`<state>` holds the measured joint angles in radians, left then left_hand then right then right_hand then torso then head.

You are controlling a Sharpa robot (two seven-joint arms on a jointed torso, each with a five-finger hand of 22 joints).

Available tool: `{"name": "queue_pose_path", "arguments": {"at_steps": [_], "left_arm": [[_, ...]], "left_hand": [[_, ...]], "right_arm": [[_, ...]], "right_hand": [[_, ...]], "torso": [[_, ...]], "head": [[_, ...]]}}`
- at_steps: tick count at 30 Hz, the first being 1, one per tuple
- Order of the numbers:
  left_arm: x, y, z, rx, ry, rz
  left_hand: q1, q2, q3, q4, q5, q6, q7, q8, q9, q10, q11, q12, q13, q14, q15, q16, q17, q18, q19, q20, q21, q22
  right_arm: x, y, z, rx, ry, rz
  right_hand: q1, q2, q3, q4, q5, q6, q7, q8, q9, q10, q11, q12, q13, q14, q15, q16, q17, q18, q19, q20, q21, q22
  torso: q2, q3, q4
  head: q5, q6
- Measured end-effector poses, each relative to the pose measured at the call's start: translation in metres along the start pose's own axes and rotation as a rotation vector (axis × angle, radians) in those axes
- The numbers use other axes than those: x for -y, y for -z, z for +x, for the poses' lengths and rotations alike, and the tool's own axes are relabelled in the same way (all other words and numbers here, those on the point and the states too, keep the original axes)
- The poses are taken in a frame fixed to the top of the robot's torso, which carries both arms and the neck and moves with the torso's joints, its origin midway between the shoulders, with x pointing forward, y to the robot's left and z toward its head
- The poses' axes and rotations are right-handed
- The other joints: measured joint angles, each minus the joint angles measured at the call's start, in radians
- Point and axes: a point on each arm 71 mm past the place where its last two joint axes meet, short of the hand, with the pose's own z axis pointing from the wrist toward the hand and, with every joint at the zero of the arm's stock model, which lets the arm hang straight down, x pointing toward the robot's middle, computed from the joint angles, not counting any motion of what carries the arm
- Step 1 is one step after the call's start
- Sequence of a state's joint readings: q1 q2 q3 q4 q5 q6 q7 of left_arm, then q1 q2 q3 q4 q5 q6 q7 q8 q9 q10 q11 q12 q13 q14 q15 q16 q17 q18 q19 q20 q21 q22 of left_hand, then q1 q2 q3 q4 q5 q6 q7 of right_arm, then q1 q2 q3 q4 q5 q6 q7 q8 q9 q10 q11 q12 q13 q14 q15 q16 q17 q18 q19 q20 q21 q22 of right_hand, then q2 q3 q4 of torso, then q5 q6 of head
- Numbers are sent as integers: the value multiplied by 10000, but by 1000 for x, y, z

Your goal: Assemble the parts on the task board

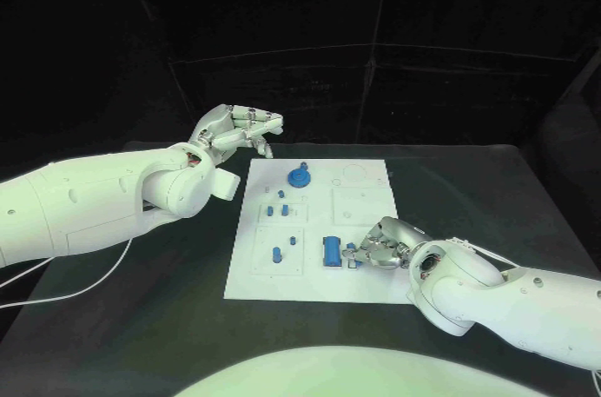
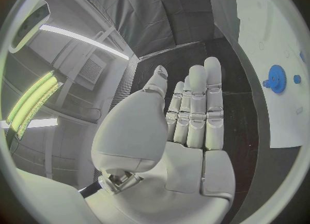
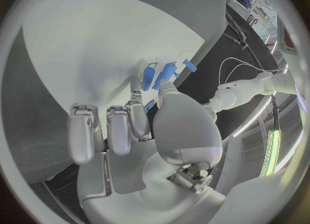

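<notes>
Blue block (image 1: 331, 250) lies lengthwise near the task board's (image 1: 363, 286) front edge, just left of the right robot hand (image 1: 380, 248), whose fingertips pinch a small blue part beside it, while the left robot hand (image 1: 235, 129), open and empty, hovers well apart.

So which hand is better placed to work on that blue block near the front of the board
The right hand. Its fingers are already at the blue block on the white board, while the left hand hovers off the board's far left corner, holding nothing.
</notes>
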<state>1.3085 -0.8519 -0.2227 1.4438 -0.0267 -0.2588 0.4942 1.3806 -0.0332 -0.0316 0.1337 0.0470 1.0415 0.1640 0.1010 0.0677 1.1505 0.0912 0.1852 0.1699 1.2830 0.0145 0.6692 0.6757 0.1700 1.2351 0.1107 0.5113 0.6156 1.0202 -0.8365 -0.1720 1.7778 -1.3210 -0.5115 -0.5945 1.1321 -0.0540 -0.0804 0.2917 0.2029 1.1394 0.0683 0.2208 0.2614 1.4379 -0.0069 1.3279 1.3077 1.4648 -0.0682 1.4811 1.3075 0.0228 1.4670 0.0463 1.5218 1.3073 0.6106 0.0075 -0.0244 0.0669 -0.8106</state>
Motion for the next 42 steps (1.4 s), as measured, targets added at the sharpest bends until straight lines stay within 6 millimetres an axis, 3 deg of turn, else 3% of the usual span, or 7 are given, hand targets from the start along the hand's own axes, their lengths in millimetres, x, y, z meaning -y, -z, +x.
{"name": "queue_pose_path", "arguments": {"at_steps": [8, 25, 33, 37, 40, 41, 42], "left_arm": [[0, 0, 0, 5, 0, -1], [0, 0, -2, 28, -17, 0], [0, -1, -1, 22, -16, 0], [0, 0, -2, -25, 14, -1], [0, 2, -5, -55, 71, 26], [0, 3, -7, -48, 89, 40], [0, 3, -8, -44, 96, 45]], "left_hand": [[0, 0, 0, 0, 0, 0, 0, 0, 0, 0, 0, 0, 0, 0, 0, 0, 0, -2, 0, 0, 0, 1], [0, 0, 0, 0, 0, 0, 0, 0, 0, -38, 38, 0, -1, 0, 0, 0, 1, -4, 0, 0, 0, -12], [0, 0, -27, -28, 0, 0, 0, 0, 0, -37, 37, 0, -2, 0, 0, 0, 2, -6, 0, 0, 0, -12], [55, 55, -28, -28, 0, 0, 0, 0, 0, -109, 36, 43, -2, -77, 3, 0, -14, -9, -7, 6, -54, -39], [117, 117, -61, -95, 0, -13, 12, 0, 0, -309, 63, 47, -25, -400, 63, -55, -107, -10, -182, 105, -240, -143], [172, 172, -84, -141, 0, -53, 53, 0, 0, -359, 106, 47, -55, -571, 95, -179, -188, -9, -311, 128, -356, -213], [171, 171, -83, -140, 0, -57, 57, 0, 0, -360, 107, 46, -64, -633, 105, -230, -221, -10, -359, 136, -395, -240]], "right_arm": [[-1, 6, -1, -20, -1, -117], [3, 15, -4, 53, 63, -218], [12, 13, -9, 194, 144, -137], [21, 11, -16, 179, -230, -612], [27, 6, -29, 160, -993, -1423], [27, 5, -34, 162, -1296, -1700], [27, 5, -36, 163, -1398, -1788]], "right_hand": [[-86, 45, -181, -13, 14, 0, 0, 25, 34, 0, 0, 0, -1, 0, 1, 0, 0, 0, 0, 0, 0, 0], [-223, 615, -493, -51, 740, -23, -23, 111, 111, 0, -1, 50, -1, 1, 1, 0, -1, -1, 0, 0, 0, 0], [1095, 537, -538, -602, 854, -258, 32, 103, 139, 0, -1, 36, 1, 1, 1, -13, -1, -1, 0, 0, -14, 0], [1888, 491, -510, -986, 718, -854, 288, -278, -15, -552, 255, -729, 16, 20, 134, -566, -4, 19, -77, 72, -734, 0], [2808, 641, -331, -1456, 401, -1285, 536, -575, -149, -2043, 442, -2863, -1525, -50, 298, -1822, -1204, 574, -1159, 210, -2194, -165], [3190, 678, -256, -1655, 177, -1470, 655, -712, -216, -3185, 551, -4521, -2774, -508, 407, -3005, -2488, 905, -2109, 298, -3435, -1061], [3266, 685, -242, -1693, 124, -1526, 683, -748, -233, -3460, 581, -4944, -3092, -684, 435, -3388, -2886, 990, -2398, 323, -3818, -1373]], "torso": [[0, 3, -1], [5, 5, -4], [7, -1, 5], [4, -7, 6], [-18, -18, 14], [-32, -23, 14], [-36, -24, 14]], "head": [[12, -12], [-11, 8], [-24, 28], [-44, 64], [-81, 138], [-96, 176], [-99, 186]]}}
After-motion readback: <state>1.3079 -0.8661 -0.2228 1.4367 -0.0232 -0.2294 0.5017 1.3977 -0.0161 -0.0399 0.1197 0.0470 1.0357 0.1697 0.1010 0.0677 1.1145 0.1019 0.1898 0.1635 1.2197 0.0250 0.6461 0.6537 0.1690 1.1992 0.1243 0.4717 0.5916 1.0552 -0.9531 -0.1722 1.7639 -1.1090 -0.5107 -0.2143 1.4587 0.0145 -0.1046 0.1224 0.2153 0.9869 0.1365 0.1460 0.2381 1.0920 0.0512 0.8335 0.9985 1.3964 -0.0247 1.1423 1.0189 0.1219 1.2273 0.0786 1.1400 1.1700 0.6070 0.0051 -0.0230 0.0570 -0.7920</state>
